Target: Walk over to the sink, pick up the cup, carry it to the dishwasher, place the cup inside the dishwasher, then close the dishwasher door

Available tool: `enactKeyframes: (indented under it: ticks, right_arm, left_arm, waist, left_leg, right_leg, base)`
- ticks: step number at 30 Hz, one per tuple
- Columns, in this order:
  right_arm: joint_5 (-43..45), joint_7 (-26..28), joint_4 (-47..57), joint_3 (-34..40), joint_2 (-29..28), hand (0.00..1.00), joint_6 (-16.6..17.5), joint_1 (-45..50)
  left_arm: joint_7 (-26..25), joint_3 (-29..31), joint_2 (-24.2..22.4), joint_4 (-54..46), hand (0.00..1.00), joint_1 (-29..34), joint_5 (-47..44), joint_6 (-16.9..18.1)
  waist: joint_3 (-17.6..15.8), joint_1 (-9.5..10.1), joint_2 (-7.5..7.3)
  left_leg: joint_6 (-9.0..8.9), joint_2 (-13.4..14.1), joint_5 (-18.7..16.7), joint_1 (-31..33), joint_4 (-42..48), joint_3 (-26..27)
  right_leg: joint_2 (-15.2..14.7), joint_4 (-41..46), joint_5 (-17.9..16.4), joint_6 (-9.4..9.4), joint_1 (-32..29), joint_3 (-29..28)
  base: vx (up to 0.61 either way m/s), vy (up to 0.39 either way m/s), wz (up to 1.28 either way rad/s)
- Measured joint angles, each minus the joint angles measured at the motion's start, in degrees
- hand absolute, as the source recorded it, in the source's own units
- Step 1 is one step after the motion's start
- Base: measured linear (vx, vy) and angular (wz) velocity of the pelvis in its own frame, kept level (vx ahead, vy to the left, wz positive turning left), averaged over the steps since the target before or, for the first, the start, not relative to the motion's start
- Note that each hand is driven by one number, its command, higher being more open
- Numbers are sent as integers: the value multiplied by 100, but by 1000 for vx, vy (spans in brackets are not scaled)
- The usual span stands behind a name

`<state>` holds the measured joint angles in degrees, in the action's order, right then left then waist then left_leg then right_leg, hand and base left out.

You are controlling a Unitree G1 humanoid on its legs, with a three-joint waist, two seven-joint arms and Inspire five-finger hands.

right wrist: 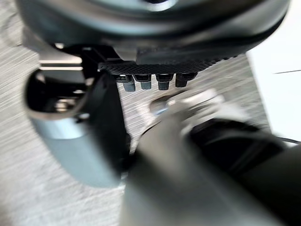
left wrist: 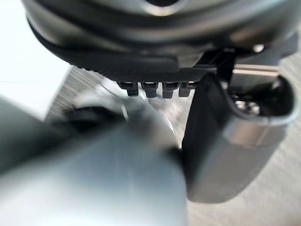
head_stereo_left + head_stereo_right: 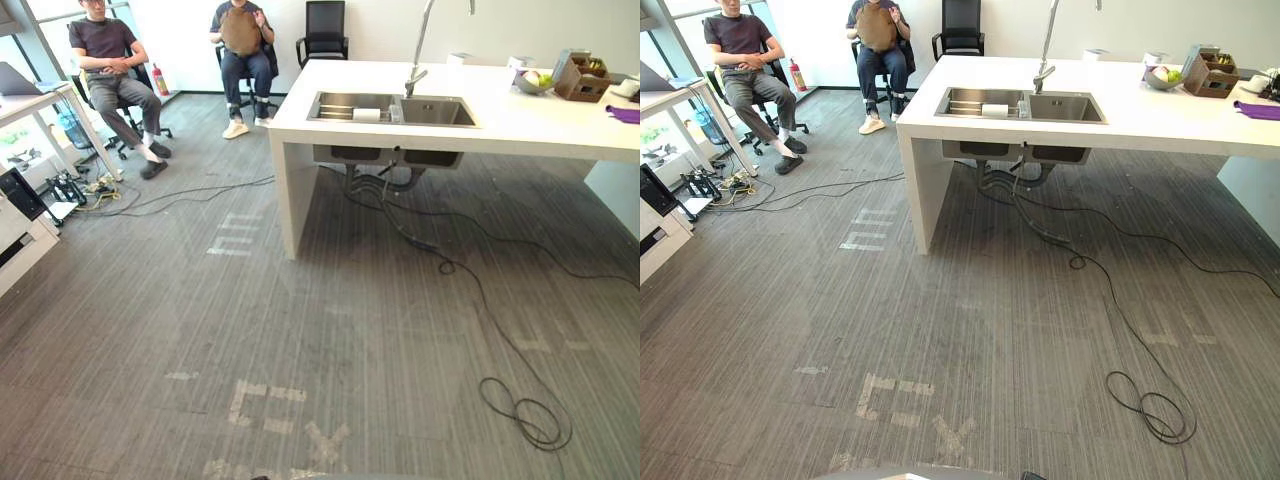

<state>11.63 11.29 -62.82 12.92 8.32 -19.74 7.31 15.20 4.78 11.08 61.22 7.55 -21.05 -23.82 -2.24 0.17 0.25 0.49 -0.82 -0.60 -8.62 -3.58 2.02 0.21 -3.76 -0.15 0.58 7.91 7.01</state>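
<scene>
Left hand (image 2: 141,63): seen from its own wrist, fingers hanging relaxed in a row, thumb (image 2: 230,141) standing apart from them, holding nothing.
Right hand (image 1: 178,56): the same pose, fingers loose, thumb (image 1: 80,141) off to the side, nothing in its grasp.
Carpet (image 3: 150,300): grey and striped, with pale tape marks (image 3: 262,405) on the near part.
Counter (image 3: 520,125): a white island well ahead across the carpet.
Sink (image 3: 440,112): a steel double basin set into the counter's left end, with a tall faucet (image 3: 420,45) rising behind the divider.
Cup (image 3: 367,114): a small white cylinder in the left basin, against the divider. It is probably the cup, though too small to be sure.
Counter's right end: a fruit bowl (image 3: 535,82), a brown box (image 3: 580,78) and a purple cloth (image 3: 625,114).
Far side: two seated people (image 3: 115,65) and a black chair (image 3: 323,35) by the wall.
</scene>
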Motion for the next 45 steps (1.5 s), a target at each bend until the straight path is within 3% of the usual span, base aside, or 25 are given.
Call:
enactKeyframes:
  ticks: [2, 5, 13, 29, 37, 39, 41, 42, 43, 44, 45]
  right_arm:
    - [-578, -55, -4, -95, -19, 100, 335, -45]
    - [-960, -59, -5, -166, -45, 100, 555, -163]
    - [-929, 16, 21, -339, -26, 100, 533, -228]
    - [-829, 82, 4, -440, 11, 100, 617, -210]
    - [-829, 1, 2, -426, 6, 100, 671, -199]
    - [-823, -48, 4, -416, 0, 100, 773, -201]
    - [-647, -105, 35, -290, -38, 100, 888, -157]
    - [-579, -151, 84, -199, -62, 100, 949, -106]
    - [-498, -178, 105, -199, -63, 100, 980, -87]
    - [-352, -236, 144, -188, -65, 100, 1017, -107]
    - [-245, -271, 134, -196, -93, 100, 1056, -145]
  left_arm:
    - [48, -111, -20, 29, 100, -9, 91, 283]
    - [82, -174, -63, 25, 100, -56, 299, 559]
    - [238, -410, -46, -27, 100, -80, 850, 1256]
    - [117, -622, -27, -22, 100, -42, 988, 1814]
    - [118, -646, -26, 7, 100, -32, 982, 1925]
    - [122, -678, -14, 8, 100, -35, 967, 1924]
    - [134, -856, 51, 8, 100, -59, 860, 1902]
    - [141, -862, 58, 2, 100, -63, 849, 1875]
    - [144, -861, 66, -17, 100, -66, 819, 1861]
    - [150, -861, 92, -19, 100, -80, 755, 1828]
    - [164, -860, 142, -23, 100, -76, 747, 1807]
  waist:
    - [-18, 37, -22]
    - [-170, 38, -53]
    - [-234, 45, -59]
    - [-235, 46, -64]
    - [-223, 42, -77]
    - [-233, 33, -78]
    - [-251, 19, -104]
    - [-257, 16, -96]
    - [-268, 25, -78]
    - [-301, 25, -133]
    - [-315, 27, -213]
  left_leg:
    - [1, -9, 0, -2, -41, -3]
    - [0, -12, -1, -86, -94, -39]
    - [-56, -13, -38, -205, -126, -26]
    - [-56, -10, -41, -242, -127, 58]
    - [-52, -18, -38, -243, -124, 38]
    - [-48, -32, -41, -225, -86, 1]
    - [70, -105, -110, -178, 76, -82]
    - [188, -154, -159, -143, 190, -111]
    - [223, -192, -182, -147, 222, -113]
    - [263, -285, -241, -150, 282, -122]
    - [246, -368, -317, -141, 377, -130]
  right_leg:
    - [-5, -51, 10, -29, 10, 8]
    - [-8, -68, -21, -100, 103, 53]
    - [-21, -44, -101, -227, 202, 73]
    - [-17, -31, -73, -183, 189, -7]
    - [-33, 28, -76, -187, 186, 23]
    - [-85, 438, -302, -208, 26, 78]
    - [-262, 1303, -778, -287, -302, 211]
    - [-447, 1897, -1067, -434, -504, 379]
    - [-605, 2366, -1208, -456, -661, 524]
    - [-1032, 3403, -1363, -362, -970, 803]
    - [-1337, 3822, -1282, -378, -1088, 849]
  base:
    - [45, 10, 1]
    - [33, 3, 6]
    - [-13, -3, 1]
    - [-46, -14, -3]
    - [-47, -16, 1]
    - [-44, -12, 12]
    - [-52, 3, 25]
    - [-47, 13, 18]
    - [-47, 24, 10]
    - [0, 0, 0]
    - [0, 0, 0]
